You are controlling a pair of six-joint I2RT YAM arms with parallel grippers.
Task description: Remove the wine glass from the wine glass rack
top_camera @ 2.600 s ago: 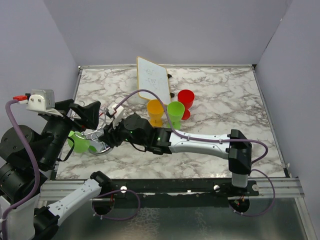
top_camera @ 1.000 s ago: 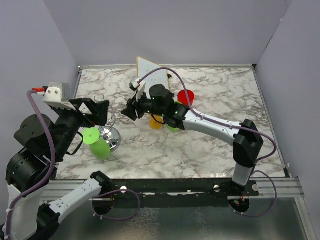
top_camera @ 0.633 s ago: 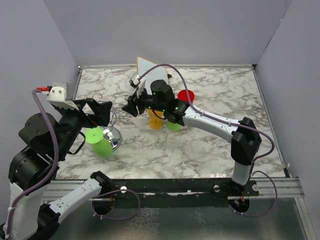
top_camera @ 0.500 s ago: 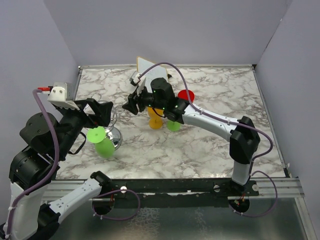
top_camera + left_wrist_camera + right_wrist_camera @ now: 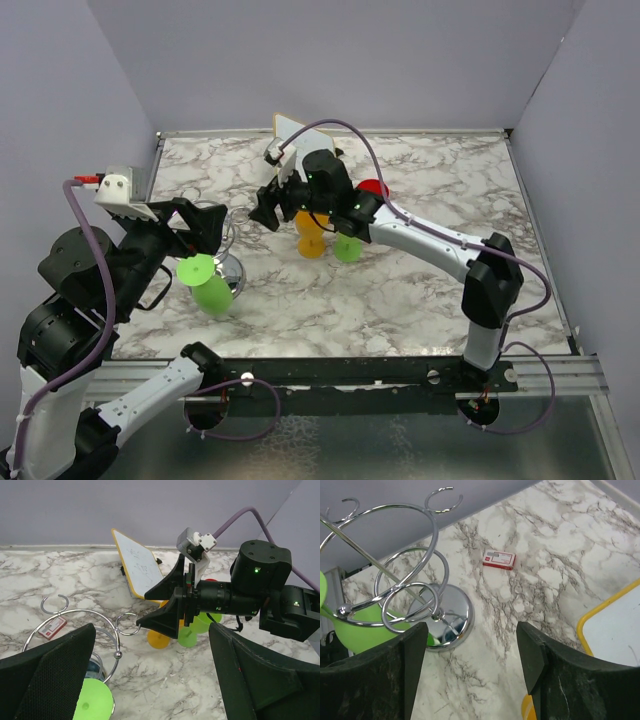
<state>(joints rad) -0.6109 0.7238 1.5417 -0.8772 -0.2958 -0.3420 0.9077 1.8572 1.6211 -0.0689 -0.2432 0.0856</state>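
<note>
The green wine glass (image 5: 206, 284) sits at the near left of the marble table (image 5: 420, 290). It is tilted, foot up and bowl down, right against the wine glass rack (image 5: 226, 272). The right wrist view shows its bowl (image 5: 355, 632) low beside the rack's shiny domed base (image 5: 452, 615), under the looping wire arms. Whether the foot hangs on a wire or only leans on it cannot be told.

By this reading the glass is not yet off the rack, and the right gripper has opened and drawn back from it. The next move likely calls for one gripper to close on the stem or bowl. It would then slide the foot out through a wire gap without tipping the light rack.

The left gripper (image 5: 205, 225) hovers just above and behind the rack, pointing almost level. Its fingers are spread wide and hold nothing. In its wrist view, the glass foot (image 5: 90, 705) shows low between them.

The right arm reaches across from the right. The right gripper (image 5: 265, 210) is raised near the rack and aimed at it, its fingers parted and empty.

Farther out stand a tilted white board (image 5: 137, 565), coloured cups by the right arm, and a small red and white packet (image 5: 498, 559).
</note>
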